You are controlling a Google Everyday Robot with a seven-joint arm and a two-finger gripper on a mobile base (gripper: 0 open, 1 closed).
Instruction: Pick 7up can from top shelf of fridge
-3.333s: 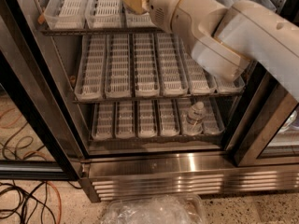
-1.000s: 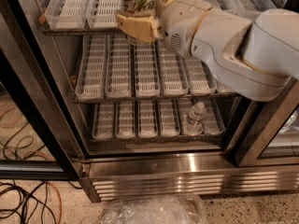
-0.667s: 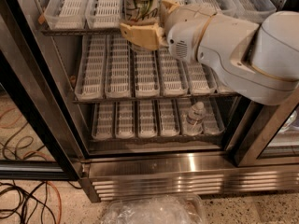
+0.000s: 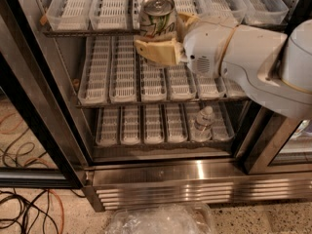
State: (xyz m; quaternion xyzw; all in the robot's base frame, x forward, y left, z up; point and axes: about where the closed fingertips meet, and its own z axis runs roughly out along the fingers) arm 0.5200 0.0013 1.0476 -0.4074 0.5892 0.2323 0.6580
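Observation:
The 7up can (image 4: pixel 157 16), white and green with a shiny silver top, stands upright between the tan fingers (image 4: pixel 155 51) of my gripper (image 4: pixel 168 35). The gripper is shut on it and holds it just in front of the top shelf (image 4: pixel 73 9), over the shelf's front edge. The white arm reaches in from the right. The shelf's slotted white lane trays show nothing else on them. The fridge (image 4: pixel 195 179) stands open, with wire racks and a ribbed steel base.
A clear plastic water bottle (image 4: pixel 202 124) stands at the right of the bottom rack. The black door frame (image 4: pixel 34 111) runs down the left side. Cables (image 4: pixel 29 213) lie on the floor at left. A crumpled clear plastic bag (image 4: pixel 161 221) lies before the base.
The gripper has closed on the can and drawn it forward and slightly down, from the top shelf toward the camera. The arm has come further out of the fridge.

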